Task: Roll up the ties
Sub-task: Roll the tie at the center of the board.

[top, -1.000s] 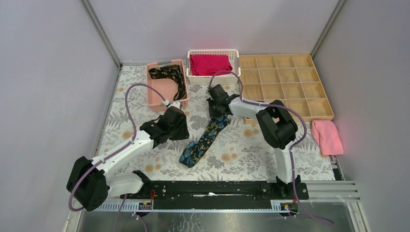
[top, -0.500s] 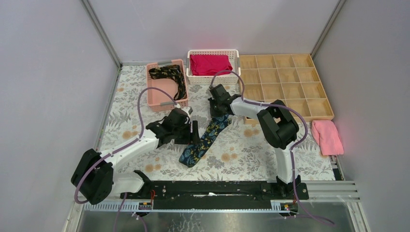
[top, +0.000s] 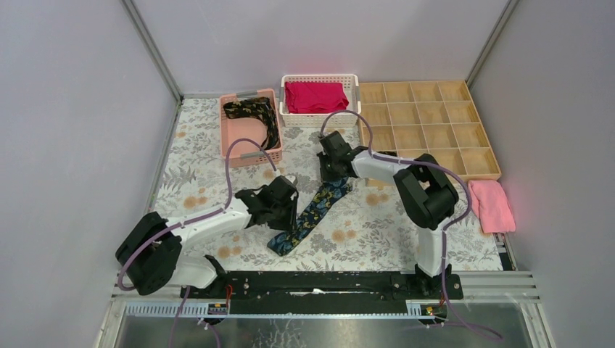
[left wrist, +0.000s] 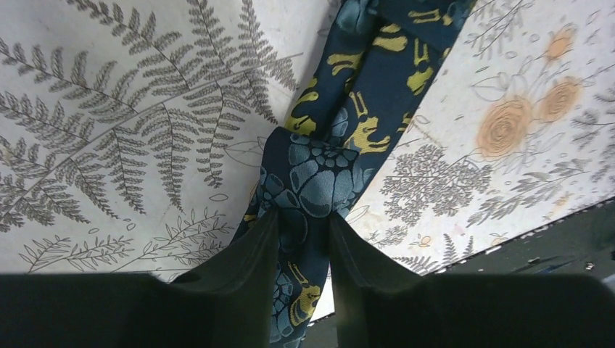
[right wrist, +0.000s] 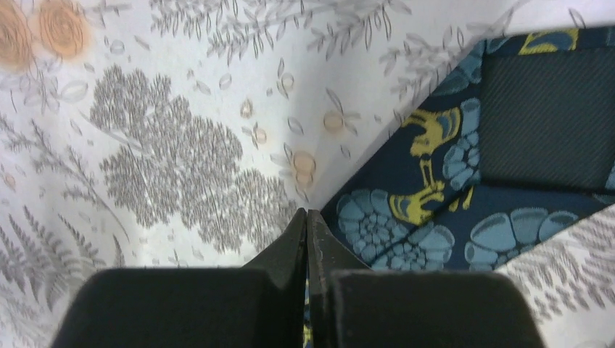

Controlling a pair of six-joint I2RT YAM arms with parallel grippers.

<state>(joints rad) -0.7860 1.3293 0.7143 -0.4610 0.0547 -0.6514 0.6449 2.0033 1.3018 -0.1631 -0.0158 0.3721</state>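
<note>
Nearest the arm bases, the blue-flowered tie (top: 313, 209) lies slantwise on the floral tablecloth (top: 188, 170), its wide end toward the rail. The left gripper (top: 294, 216) is on it just above that wide end. In the left wrist view its two dark fingers (left wrist: 246, 268) sit either side of the strip, closing on the cloth but not yet clamped on it.

Up the tie, at its narrow end, the right gripper (top: 335, 174) is down at the fabric with its jaws pressed tight together. The tips touch the tie's edge, but I cannot tell whether any cloth is caught between them.

Further back, a second tie (top: 254, 112), dark with a gold pattern, is draped in the pink basket (top: 226, 141). Beside it, the white basket (top: 319, 120) holds a red cloth (top: 313, 96). The wooden tray (top: 428, 123) of compartments is to the right, with a pink towel (top: 489, 205) near its front corner.
</note>
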